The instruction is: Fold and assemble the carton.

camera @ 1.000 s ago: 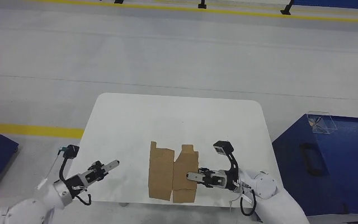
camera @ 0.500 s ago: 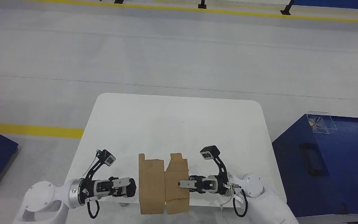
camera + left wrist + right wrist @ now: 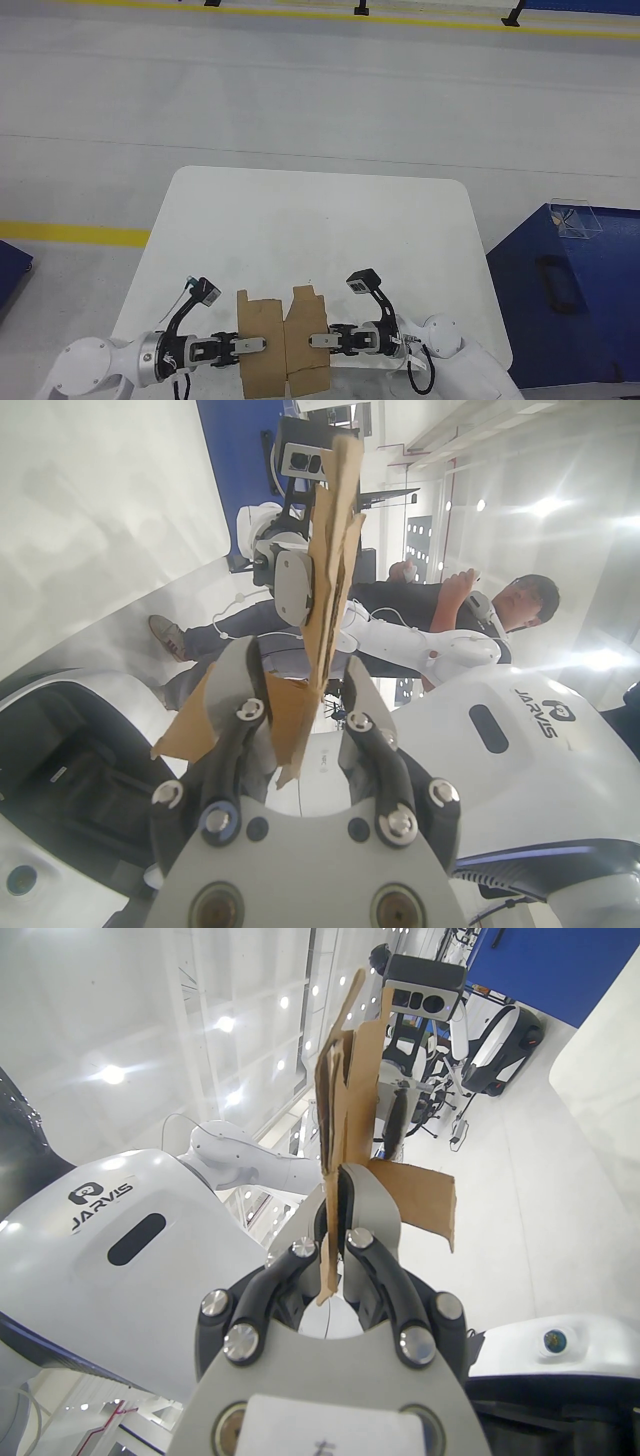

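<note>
Brown cardboard, pressed flat: the carton (image 3: 285, 335) sits level between the robot's two arms. Its two panels lie side by side with a crease down the middle, and notched flaps mark its far end. The white bench (image 3: 300, 220) lies beneath the carton, whose near end juts out past the bench's near edge.

On the carton's right side, the right gripper (image 3: 314, 340) is clenched on the cardboard. The right wrist view shows the carton (image 3: 345, 1093) edge-on, its rim pinched in the right gripper (image 3: 334, 1188). A flap (image 3: 420, 1200) bends out sideways just beside the fingers.

On the carton's left side, the left gripper (image 3: 256, 343) meets the opposite rim. In the left wrist view the carton (image 3: 332, 565) again stands edge-on, and the left gripper (image 3: 300, 655) is closing. Its jaws are partly open with the cardboard's rim between them, closer to one finger (image 3: 247, 680) than to the other. Whether the sheet touches that finger cannot be told. Another flap (image 3: 195, 725) angles away behind it.

Well to the carton's right, off the bench, stands a blue cabinet (image 3: 580, 300) with a clear plastic box (image 3: 575, 217) on top. Well to the carton's left, a yellow line (image 3: 70, 233) runs across the grey floor.
</note>
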